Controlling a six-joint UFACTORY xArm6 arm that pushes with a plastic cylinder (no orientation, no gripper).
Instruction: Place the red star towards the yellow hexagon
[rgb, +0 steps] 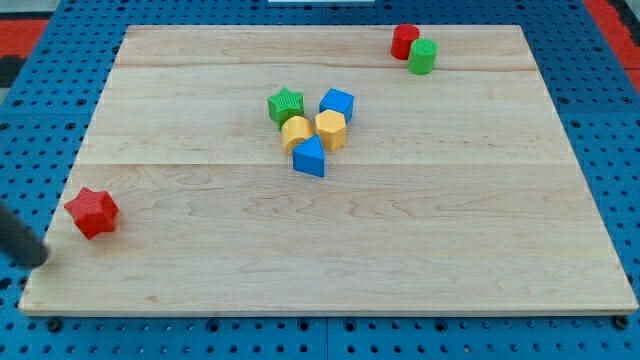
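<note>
The red star (92, 212) lies near the board's lower left corner. The yellow hexagon (331, 129) sits in a cluster near the board's middle, well to the right of and above the star. My rod enters from the view's left edge, and my tip (44, 256) rests at the board's left edge, just left of and below the red star, a small gap apart from it.
Around the yellow hexagon are a green star (286, 104), a blue cube (337, 102), a yellow rounded block (296, 132) and a blue triangular block (310, 158). A red cylinder (404, 41) and green cylinder (422, 56) stand at the top right of the wooden board (450, 230).
</note>
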